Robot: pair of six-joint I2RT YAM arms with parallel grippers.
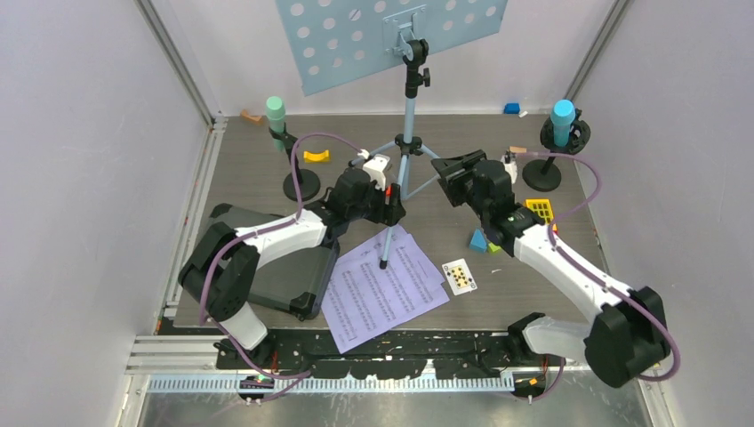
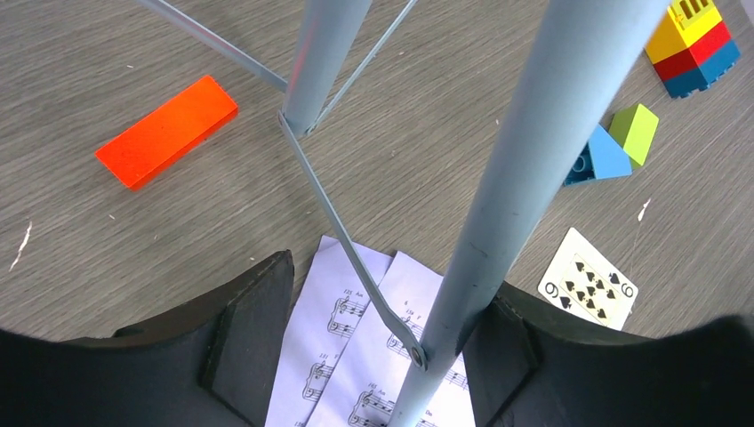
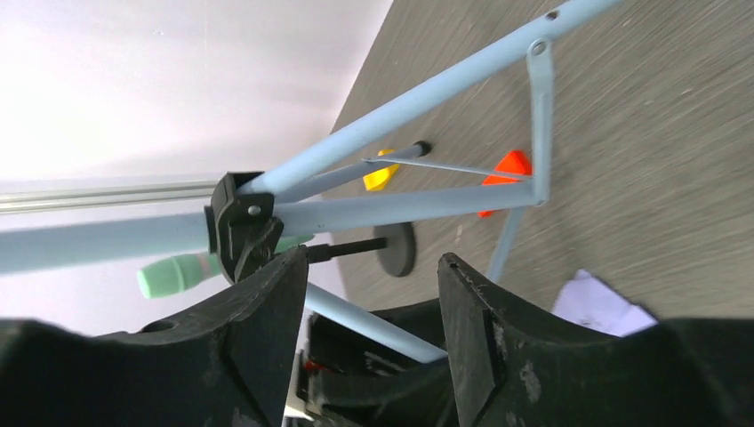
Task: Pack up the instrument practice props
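Observation:
The pale blue perforated music rack (image 1: 391,36) stands upright on its tripod at the back centre. My left gripper (image 1: 391,209) is open astride the rack's front leg (image 2: 498,205); the leg rests against the right pad (image 2: 498,356), with a gap to the left pad. My right gripper (image 3: 373,294) is open and holds nothing, just below the tripod hub (image 3: 236,222) on the rack's right side (image 1: 452,173). Lilac sheet-music pages (image 1: 382,289) lie under the front leg. A green microphone (image 1: 276,116) and a blue microphone (image 1: 561,120) stand on black round-based poles.
A black case (image 1: 276,267) lies at the near left beside my left arm. A playing card (image 1: 460,277) sits right of the pages. Small toy blocks are scattered about: yellow (image 1: 316,156), blue and green (image 1: 485,242), and orange (image 2: 166,131). Walls enclose three sides.

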